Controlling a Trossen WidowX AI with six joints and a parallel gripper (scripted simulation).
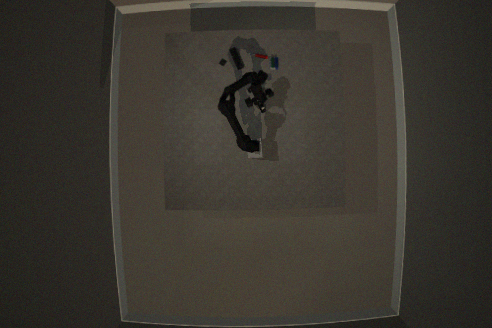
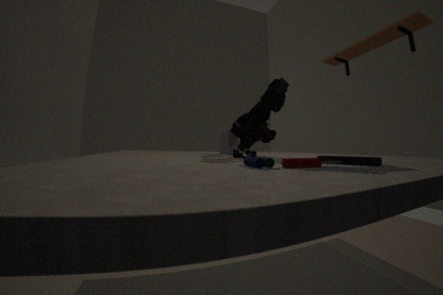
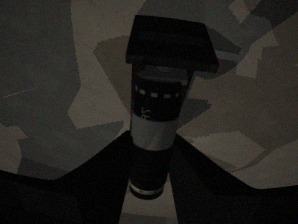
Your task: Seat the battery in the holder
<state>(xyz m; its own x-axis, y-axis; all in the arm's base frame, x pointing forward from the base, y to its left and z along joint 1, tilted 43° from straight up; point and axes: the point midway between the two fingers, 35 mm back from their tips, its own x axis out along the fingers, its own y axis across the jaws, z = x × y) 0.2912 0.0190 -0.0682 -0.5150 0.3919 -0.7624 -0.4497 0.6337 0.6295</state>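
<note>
The battery point(image 3: 154, 135), dark with a pale band, is held lengthwise between the fingers. The gripper point(image 3: 153, 145) point(image 1: 261, 103) point(image 2: 245, 148) is shut on it, low over the table. In the wrist view, the battery's far end lies close to the raised end block of the black holder point(image 3: 172, 42). The spring is mostly hidden there. The battery's near end, with a silver rim, sticks out toward the camera between the fingers. The holder's opposite end and lip are not visible in that view. Whether the battery touches the holder floor cannot be told.
A red cylinder point(image 1: 261, 56) point(image 2: 302, 163), a blue cylinder point(image 1: 276, 62) point(image 2: 253, 162) and a green one point(image 2: 268, 162) lie beyond the arm. A black bar point(image 1: 236, 58) point(image 2: 351, 160) and a small black block point(image 1: 223, 62) lie left of them in the overhead view.
</note>
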